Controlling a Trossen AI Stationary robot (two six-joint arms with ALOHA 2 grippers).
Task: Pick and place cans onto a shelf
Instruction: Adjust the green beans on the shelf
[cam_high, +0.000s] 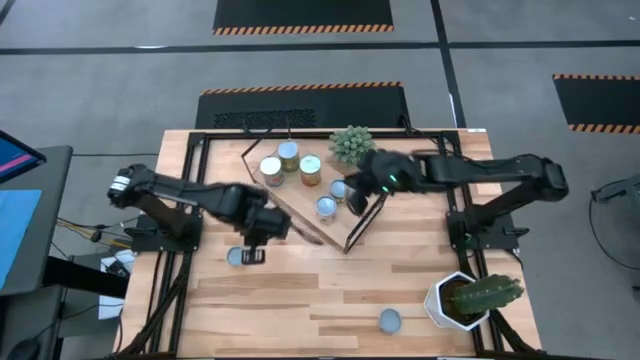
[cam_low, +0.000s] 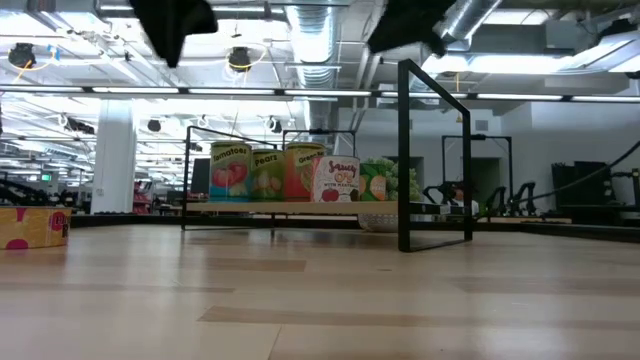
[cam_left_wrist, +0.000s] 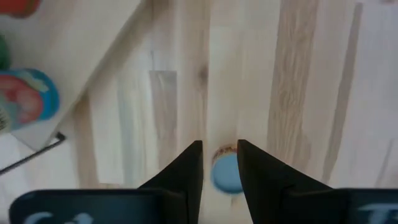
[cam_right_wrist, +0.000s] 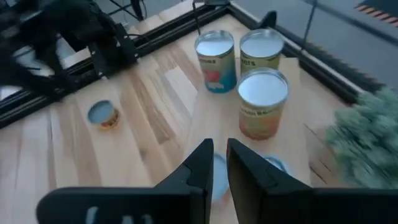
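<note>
The wooden shelf (cam_high: 300, 200) lies slantwise at the table's middle. Three tall labelled cans (cam_high: 288, 153) and two short cans (cam_high: 327, 207) stand on it. My right gripper (cam_high: 357, 197) hangs over the shelf's right end, above a short pale-blue-topped can (cam_right_wrist: 217, 180); its fingers are a narrow gap apart and hold nothing. My left gripper (cam_high: 252, 245) hovers by the shelf's left side, above a short can with an orange label (cam_left_wrist: 227, 171) that stands on the table. Its fingers are slightly apart and empty. Another short can (cam_high: 389, 320) stands near the front edge.
A white pot with a cactus (cam_high: 465, 298) stands at the front right. A green leafy plant (cam_high: 350, 143) stands behind the shelf's far end. The shelf's black frame end (cam_low: 435, 150) rises upright. Bare planks (cam_high: 300, 290) lie between the shelf and the front edge.
</note>
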